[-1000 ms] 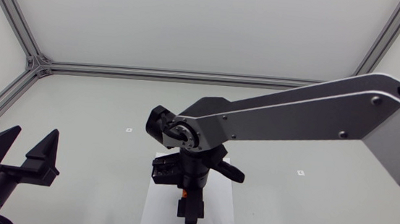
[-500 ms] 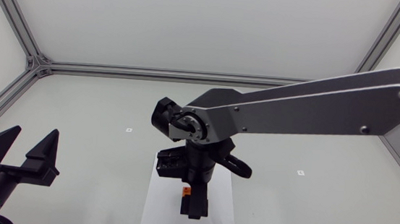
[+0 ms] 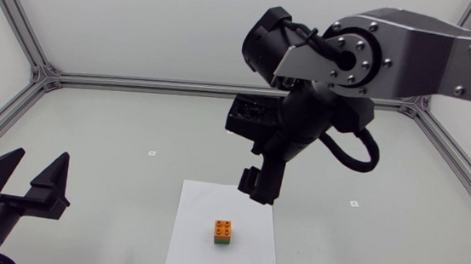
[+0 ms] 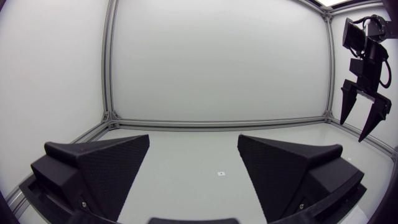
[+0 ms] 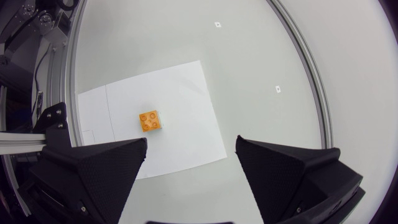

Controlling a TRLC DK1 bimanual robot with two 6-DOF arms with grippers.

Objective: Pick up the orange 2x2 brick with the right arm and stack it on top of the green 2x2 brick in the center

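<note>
The orange 2x2 brick (image 3: 224, 228) sits stacked on the green 2x2 brick (image 3: 222, 242) on a white paper sheet (image 3: 191, 248). From above, in the right wrist view, only the orange brick (image 5: 150, 121) shows, far ahead of the fingers. My right gripper (image 3: 261, 185) hangs open and empty, high above the stack and a little to its right; it also shows as the right gripper (image 4: 361, 117) in the left wrist view. My left gripper (image 3: 30, 182) rests open and empty at the table's left front.
The white paper sheet (image 5: 186, 93) lies at the table's front centre. Small markers (image 3: 151, 153) dot the grey table. An aluminium frame (image 3: 44, 75) runs along the table's back and sides.
My right gripper has let go of the orange brick, leaving it on the green one, and has risen up and away to the right. The left arm has not moved.
</note>
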